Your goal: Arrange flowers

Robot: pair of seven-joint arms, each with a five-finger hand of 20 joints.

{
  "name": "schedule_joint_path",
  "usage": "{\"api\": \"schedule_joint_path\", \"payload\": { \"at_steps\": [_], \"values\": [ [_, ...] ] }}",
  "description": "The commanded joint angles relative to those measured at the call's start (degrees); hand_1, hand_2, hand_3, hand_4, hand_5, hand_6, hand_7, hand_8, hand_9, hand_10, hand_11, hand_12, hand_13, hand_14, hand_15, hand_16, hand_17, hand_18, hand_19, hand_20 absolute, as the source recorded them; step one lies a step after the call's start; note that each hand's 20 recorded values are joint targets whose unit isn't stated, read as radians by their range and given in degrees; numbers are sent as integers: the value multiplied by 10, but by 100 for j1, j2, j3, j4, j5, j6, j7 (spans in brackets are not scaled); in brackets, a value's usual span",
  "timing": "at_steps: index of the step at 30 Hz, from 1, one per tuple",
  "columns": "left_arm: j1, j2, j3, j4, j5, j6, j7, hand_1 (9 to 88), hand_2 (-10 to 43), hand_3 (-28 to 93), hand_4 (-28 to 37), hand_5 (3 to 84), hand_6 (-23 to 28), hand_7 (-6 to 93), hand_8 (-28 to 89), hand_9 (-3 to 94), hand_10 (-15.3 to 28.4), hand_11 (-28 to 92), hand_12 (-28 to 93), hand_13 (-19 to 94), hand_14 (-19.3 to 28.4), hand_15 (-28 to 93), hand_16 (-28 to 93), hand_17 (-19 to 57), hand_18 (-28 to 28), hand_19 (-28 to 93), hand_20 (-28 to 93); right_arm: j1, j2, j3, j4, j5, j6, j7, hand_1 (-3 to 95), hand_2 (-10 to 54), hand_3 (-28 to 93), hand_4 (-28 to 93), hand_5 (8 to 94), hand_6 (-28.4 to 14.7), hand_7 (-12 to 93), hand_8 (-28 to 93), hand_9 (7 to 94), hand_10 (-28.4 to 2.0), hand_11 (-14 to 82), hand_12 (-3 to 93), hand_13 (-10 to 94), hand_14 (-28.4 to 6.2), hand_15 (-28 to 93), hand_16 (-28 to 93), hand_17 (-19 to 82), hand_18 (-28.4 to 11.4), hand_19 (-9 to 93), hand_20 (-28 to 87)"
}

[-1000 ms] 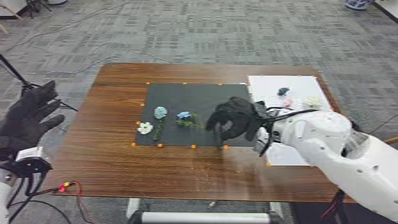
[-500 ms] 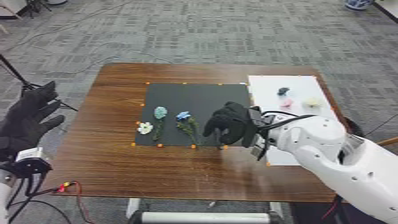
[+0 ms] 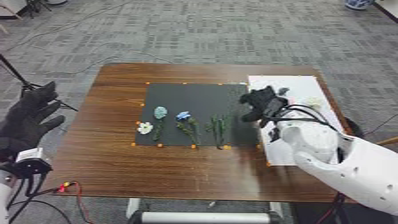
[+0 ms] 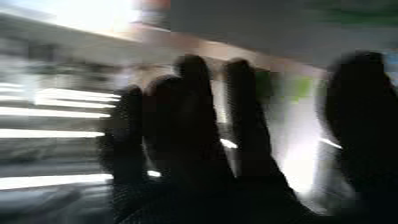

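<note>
Head view: illumination is moderately bright and diffuse. The white sheet (image 3: 281, 156) and the upper surface of the right arm (image 3: 360, 167) return the strongest light; the black mat (image 3: 200, 95) returns little. A soft shadow falls on the brown wooden table (image 3: 187, 172) beside the right arm. The black glove of the right hand (image 3: 263, 104) shows low internal contrast, and fine detail is soft.

Right wrist view: exposure is uneven. Intense glare and white light streaks occur beyond the right hand (image 4: 191, 145), with a further bright patch between thumb and fingers. The glove appears near silhouette. The background is heavily smeared, probably by motion.
</note>
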Motion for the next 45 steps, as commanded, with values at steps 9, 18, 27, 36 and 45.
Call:
{"api": "schedule_joint_path", "payload": {
  "at_steps": [9, 18, 27, 36, 45],
  "values": [
    [26, -77, -7, -40, -16, 1, 14, 302, -41, 448, -283, 171, 11, 188, -80, 99, 77, 166, 211, 8, 105, 333, -43, -142, 189, 307, 104, 328, 159, 96, 834, 22, 267, 1454, 214, -95, 874, -283, 469, -5, 292, -140, 449, -138, 437, 322, 465, -139, 799, 388, 224, -208, 784, 558],
    [27, -68, -11, -44, -15, -9, 33, 301, -42, 449, -283, 172, 12, 188, -80, 99, 78, 165, 210, 8, 105, 333, -45, -141, 189, 307, 104, 248, 95, 180, 1003, 143, -164, 1338, 227, -95, 867, -283, 515, 3, 316, -153, 522, -120, 381, 281, 491, -127, 784, 381, 226, -209, 774, 561],
    [3, -24, -23, -46, -10, -67, 51, 302, -42, 447, -283, 172, 12, 188, -81, 99, 77, 165, 211, 8, 105, 331, -44, -141, 189, 306, 105, 232, -41, 106, 1180, 156, -718, 1323, 240, -95, 869, -283, 522, 7, 310, -149, 571, -110, 323, 257, 513, -115, 771, 375, 229, -210, 772, 562],
    [-58, 33, 9, -11, -13, -72, 25, 301, -42, 448, -283, 171, 12, 189, -80, 100, 76, 168, 209, 9, 106, 331, -44, -141, 189, 306, 104, 338, -131, -174, 1126, 118, -372, 1268, 258, -95, 871, -283, 516, 10, 322, -150, 574, -108, 351, 270, 535, -103, 768, 370, 237, -211, 775, 562],
    [-71, 44, 22, 1, -8, -108, -6, 302, -41, 447, -283, 172, 12, 189, -81, 100, 77, 167, 209, 9, 105, 332, -44, -141, 189, 306, 105, 341, -151, -235, 1058, 104, -208, 1216, 253, -95, 873, -283, 501, 6, 327, -151, 569, -111, 368, 277, 542, -102, 769, 374, 245, -211, 785, 561]
  ]
}}
